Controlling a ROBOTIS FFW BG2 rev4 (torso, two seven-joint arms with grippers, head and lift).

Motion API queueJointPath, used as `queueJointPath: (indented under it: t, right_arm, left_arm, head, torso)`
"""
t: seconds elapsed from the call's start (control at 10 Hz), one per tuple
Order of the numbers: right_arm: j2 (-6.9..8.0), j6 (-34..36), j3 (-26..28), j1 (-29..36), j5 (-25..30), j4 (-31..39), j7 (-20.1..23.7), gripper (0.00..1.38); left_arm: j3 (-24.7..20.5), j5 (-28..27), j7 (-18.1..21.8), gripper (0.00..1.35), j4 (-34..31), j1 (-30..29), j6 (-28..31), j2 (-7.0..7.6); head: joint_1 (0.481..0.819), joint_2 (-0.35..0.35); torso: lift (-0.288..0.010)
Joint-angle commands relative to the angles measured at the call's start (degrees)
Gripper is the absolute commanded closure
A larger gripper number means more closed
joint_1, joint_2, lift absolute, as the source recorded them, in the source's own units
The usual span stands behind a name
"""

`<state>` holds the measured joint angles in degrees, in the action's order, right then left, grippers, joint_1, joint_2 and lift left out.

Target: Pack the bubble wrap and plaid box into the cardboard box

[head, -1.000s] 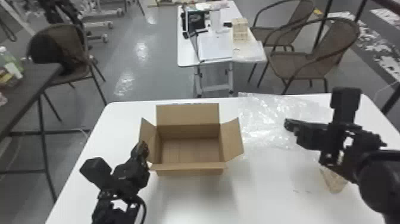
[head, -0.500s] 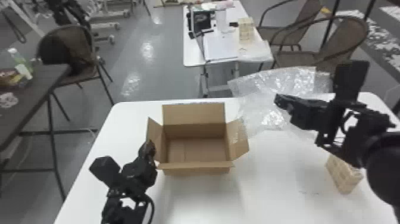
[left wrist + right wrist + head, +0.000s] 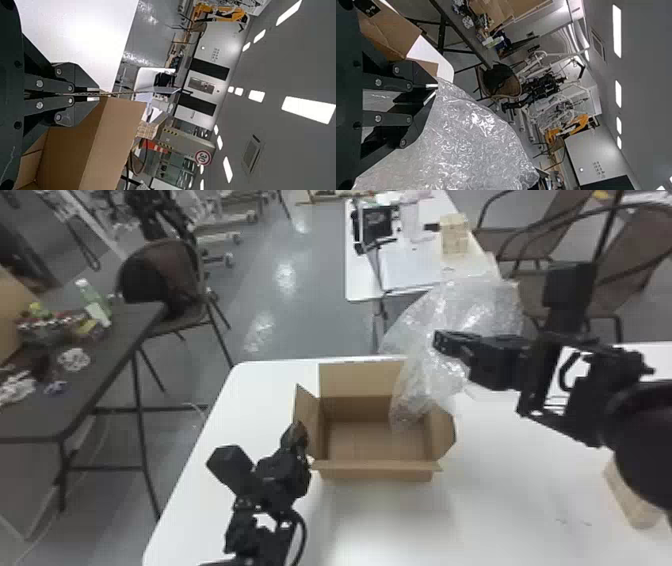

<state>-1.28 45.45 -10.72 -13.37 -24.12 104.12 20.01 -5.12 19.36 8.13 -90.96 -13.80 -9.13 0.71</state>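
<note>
The open cardboard box point(image 3: 375, 474) stands on the white table. At its left flap is my left gripper point(image 3: 297, 432); in the left wrist view the left gripper point(image 3: 97, 94) is shut on that thin flap point(image 3: 119, 94). My right gripper point(image 3: 442, 340) is above and right of the box, holding the bubble wrap point(image 3: 470, 305), whose lower end hangs over the right side of the opening. In the right wrist view the right gripper point(image 3: 432, 92) pinches an edge of the bubble wrap point(image 3: 470, 146). The plaid box point(image 3: 632, 500) lies at the table's right, partly behind the right arm.
A dark table point(image 3: 100, 375) with assorted items stands to the left. Beyond the work table point(image 3: 240, 390) are a second white table point(image 3: 355, 280) and chairs. The cardboard box's raised back flap point(image 3: 355, 380) stands near the wrap.
My right gripper has lifted the bubble wrap off the table and carried it left, to the box's right side. The left gripper stays at the left flap. The head view has shifted.
</note>
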Motion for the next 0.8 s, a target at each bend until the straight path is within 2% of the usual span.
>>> queueJointPath:
  t: [0.0,0.2,0.4,0.5,0.7]
  right_arm:
    - [1.02,-1.2,-0.4,-1.7,0.0,-0.9,1.2,1.29]
    - [1.34,-1.7,-1.3,-3.9,-0.9,-4.1,4.6,1.29]
    - [1.34,-1.2,-2.0,-3.9,-2.1,-8.3,5.1,1.29]
    - [1.34,-2.4,-3.5,-4.4,-4.9,-14.4,6.2,1.29]
    - [1.34,-7.7,-7.6,-7.0,-8.1,-29.1,11.5,1.29]
  left_arm:
    - [0.4,0.1,-0.1,1.21,0.2,0.1,0.1,0.17]
    - [0.9,0.2,-0.5,1.21,0.4,0.3,0.1,0.53]
    - [1.8,0.9,-1.4,1.21,0.7,0.5,-0.6,1.05]
    - [1.7,0.9,-1.5,1.21,0.7,0.5,-0.7,1.05]
    - [2.0,1.2,-1.6,1.21,1.0,0.6,-1.0,1.23]
  head:
    - [0.695,0.281]
    - [0.695,0.292]
    - [0.694,0.305]
    - [0.695,0.308]
    - [0.695,0.332]
  torso:
    - [-0.044]
    - [-0.044]
    - [-0.044]
    - [-0.044]
    - [-0.044]
